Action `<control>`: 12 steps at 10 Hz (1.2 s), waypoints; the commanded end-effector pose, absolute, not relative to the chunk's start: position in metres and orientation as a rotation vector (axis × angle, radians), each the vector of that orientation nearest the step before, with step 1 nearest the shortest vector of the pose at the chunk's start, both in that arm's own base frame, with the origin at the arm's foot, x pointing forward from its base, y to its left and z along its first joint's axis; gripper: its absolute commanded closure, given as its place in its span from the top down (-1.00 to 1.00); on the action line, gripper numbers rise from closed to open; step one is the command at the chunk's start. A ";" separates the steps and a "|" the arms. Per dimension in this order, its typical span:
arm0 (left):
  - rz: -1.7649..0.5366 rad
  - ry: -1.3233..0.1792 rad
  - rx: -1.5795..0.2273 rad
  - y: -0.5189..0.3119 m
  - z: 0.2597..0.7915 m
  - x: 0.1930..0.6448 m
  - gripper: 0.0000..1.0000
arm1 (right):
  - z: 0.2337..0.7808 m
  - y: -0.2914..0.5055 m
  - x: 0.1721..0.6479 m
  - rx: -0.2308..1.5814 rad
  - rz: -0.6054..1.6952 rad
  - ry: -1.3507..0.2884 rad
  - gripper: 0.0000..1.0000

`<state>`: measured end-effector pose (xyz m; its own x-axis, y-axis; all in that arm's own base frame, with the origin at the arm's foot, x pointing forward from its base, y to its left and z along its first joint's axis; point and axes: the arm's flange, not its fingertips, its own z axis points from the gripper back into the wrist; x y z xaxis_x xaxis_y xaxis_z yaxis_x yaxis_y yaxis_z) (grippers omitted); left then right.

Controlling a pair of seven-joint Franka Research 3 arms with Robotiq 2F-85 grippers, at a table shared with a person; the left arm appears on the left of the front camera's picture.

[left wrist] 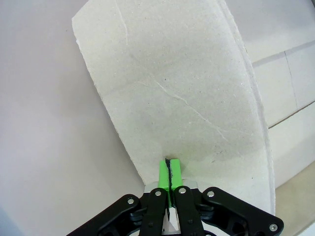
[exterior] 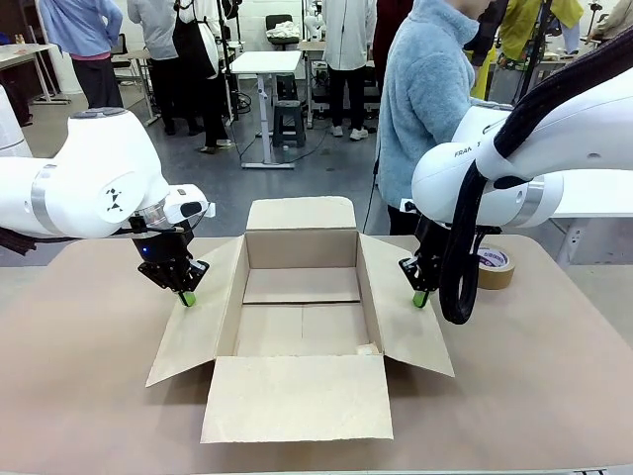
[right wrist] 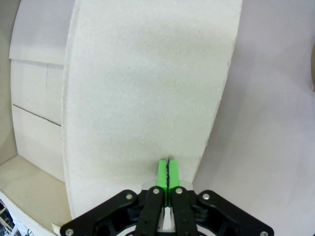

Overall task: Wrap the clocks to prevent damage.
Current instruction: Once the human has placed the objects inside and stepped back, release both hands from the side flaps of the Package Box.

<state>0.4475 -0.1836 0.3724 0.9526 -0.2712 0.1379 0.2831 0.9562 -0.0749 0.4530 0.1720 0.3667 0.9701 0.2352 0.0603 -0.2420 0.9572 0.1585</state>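
Note:
A brown cardboard box (exterior: 302,249) stands open in the middle of the table with all flaps folded outward and nothing visible inside. The clocks are out of view. My left gripper (exterior: 187,297) is shut, and its green tips point down at the far outer edge of the left flap (exterior: 198,332). In the left wrist view the shut pads (left wrist: 170,169) sit right over that flap (left wrist: 187,88). My right gripper (exterior: 421,297) is also shut, at the right flap (exterior: 410,322). Its closed pads (right wrist: 168,172) meet that flap (right wrist: 147,88). Nothing is between either pair of fingers.
A roll of brown tape (exterior: 495,265) lies on the table behind my right arm. A person in a light blue fleece (exterior: 425,99) stands at the far side of the table. The near flap (exterior: 297,396) lies flat towards the front edge.

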 end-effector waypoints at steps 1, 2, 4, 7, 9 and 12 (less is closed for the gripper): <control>-0.272 -0.124 -0.083 -0.183 0.372 0.447 -0.98 | 0.367 0.173 0.452 0.166 0.243 -0.039 -0.98; -0.272 -0.124 -0.083 -0.183 0.372 0.447 -0.98 | 0.367 0.173 0.452 0.166 0.243 -0.039 -0.98; -0.272 -0.124 -0.083 -0.183 0.372 0.447 -0.98 | 0.367 0.173 0.452 0.166 0.243 -0.039 -0.98; -0.272 -0.124 -0.083 -0.183 0.372 0.447 -0.98 | 0.367 0.173 0.452 0.166 0.243 -0.039 -0.98; -0.272 -0.124 -0.083 -0.183 0.372 0.447 -0.98 | 0.367 0.173 0.452 0.166 0.243 -0.039 -0.98; -0.272 -0.124 -0.083 -0.183 0.372 0.447 -0.98 | 0.367 0.173 0.452 0.166 0.243 -0.039 -0.98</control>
<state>0.4475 -0.1836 0.3723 0.9526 -0.2712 0.1378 0.2831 0.9562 -0.0749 0.4530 0.1720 0.3667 0.9701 0.2352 0.0603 -0.2420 0.9572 0.1585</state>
